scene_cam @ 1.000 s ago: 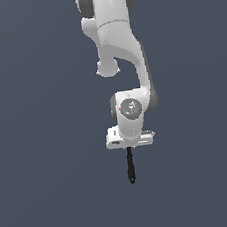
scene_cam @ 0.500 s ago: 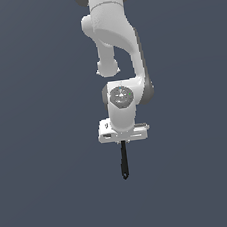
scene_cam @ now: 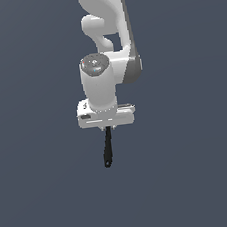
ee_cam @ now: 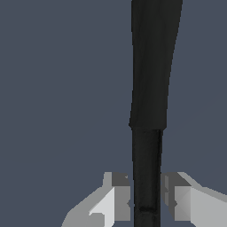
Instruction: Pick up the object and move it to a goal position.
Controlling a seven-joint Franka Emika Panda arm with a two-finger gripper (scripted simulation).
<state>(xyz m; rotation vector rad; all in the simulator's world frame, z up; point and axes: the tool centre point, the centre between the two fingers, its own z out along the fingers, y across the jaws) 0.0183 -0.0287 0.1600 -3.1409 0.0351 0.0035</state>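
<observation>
Object: slim black utensil, hanging below the white hand of the arm; in the exterior view only its long thin handle shows, running downward with a slight lean toward the exterior view's left.
Object, tip: a small hole is visible at the lower end of the handle in the exterior view.
Object, upper end: hidden behind the hand in the exterior view, so the head cannot be made out there.
Object, wrist view: a dark shaft runs the length of the picture, narrower where it passes between the fingers and broader farther out.
Jaws: drawn in narrow, one on each side of the shaft, holding the utensil between them.
Fingers: two pale grey pads, each just beside the shaft; contact looks close on both sides, though a thin dark line remains at each edge.
Gripper: pointing downward in the exterior view, under a flat white hand block.
Wrist: a rounded white housing with a grey disc on top, directly above the hand.
Arm: white links rising from the wrist and leaving the top of the exterior view.
Surroundings: uniform dark blue-grey backdrop on all sides; no surface is seen touching the utensil.
</observation>
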